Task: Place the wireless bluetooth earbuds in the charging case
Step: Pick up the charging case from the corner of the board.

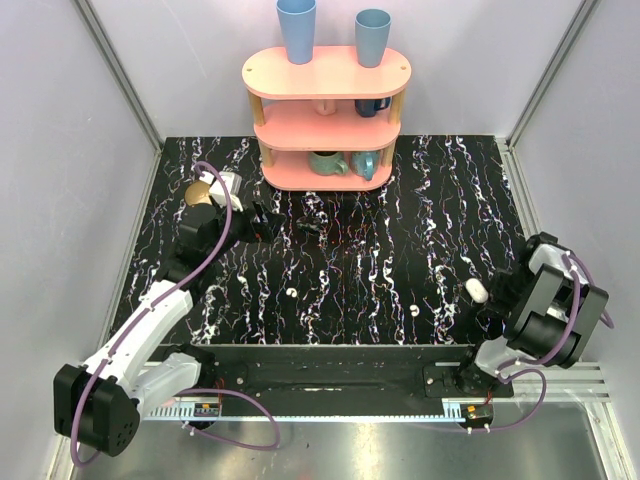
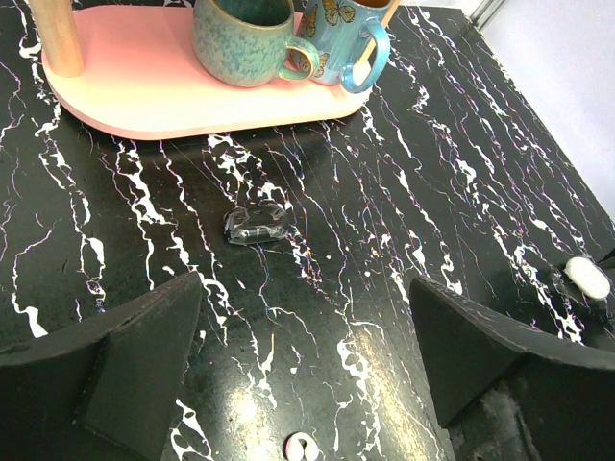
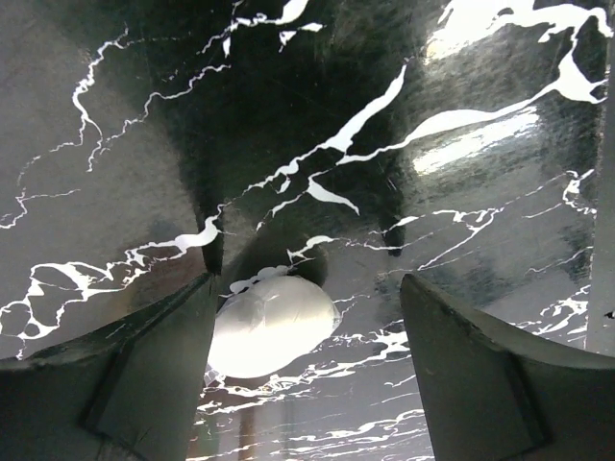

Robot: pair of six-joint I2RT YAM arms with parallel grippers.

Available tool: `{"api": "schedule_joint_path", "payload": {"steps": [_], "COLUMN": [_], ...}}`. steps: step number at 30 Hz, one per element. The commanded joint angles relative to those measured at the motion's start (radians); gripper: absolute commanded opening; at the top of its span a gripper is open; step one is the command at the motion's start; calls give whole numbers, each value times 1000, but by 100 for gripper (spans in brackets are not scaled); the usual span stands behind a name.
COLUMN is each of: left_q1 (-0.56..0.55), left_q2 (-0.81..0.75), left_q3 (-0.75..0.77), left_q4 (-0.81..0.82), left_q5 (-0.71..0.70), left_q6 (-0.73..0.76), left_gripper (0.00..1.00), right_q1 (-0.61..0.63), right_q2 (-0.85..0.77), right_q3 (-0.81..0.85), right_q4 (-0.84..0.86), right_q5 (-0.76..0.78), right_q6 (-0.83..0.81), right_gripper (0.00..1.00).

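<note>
Right gripper (image 3: 307, 283) hung spread wide astride the charging case (image 3: 272, 325), which sat inside its jaws, hard by one and clear of the other; grasping step, I'd say, nothing gripped yet. Left gripper (image 2: 303, 283) gaped empty too, one earbud (image 2: 302, 447) lying just behind its jaws. Next move called for a centred, gentle squeeze on that slippery pebble
</note>
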Motion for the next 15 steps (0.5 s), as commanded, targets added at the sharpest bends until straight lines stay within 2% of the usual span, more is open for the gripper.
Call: {"api": "schedule_joint_path", "payload": {"steps": [1,11,15], "left_q1": [4,4,4], "left_q2": [-1,22,28], "left_q3": [21,21,25], "left_q4": [24,38,35], "left_q5": [5,25,28], "left_q6": [-8,-34,-34], "left_gripper": [94,94,94], "right_q1": [-2,-2,-2], "right_q2": [15,44,50], "right_q3": [1,-59,-73], "right_q4": [39,128,155], "right_q5": [24,-106,-112], "right_q6": [-4,13,20], "right_gripper": [83,83,82]}}
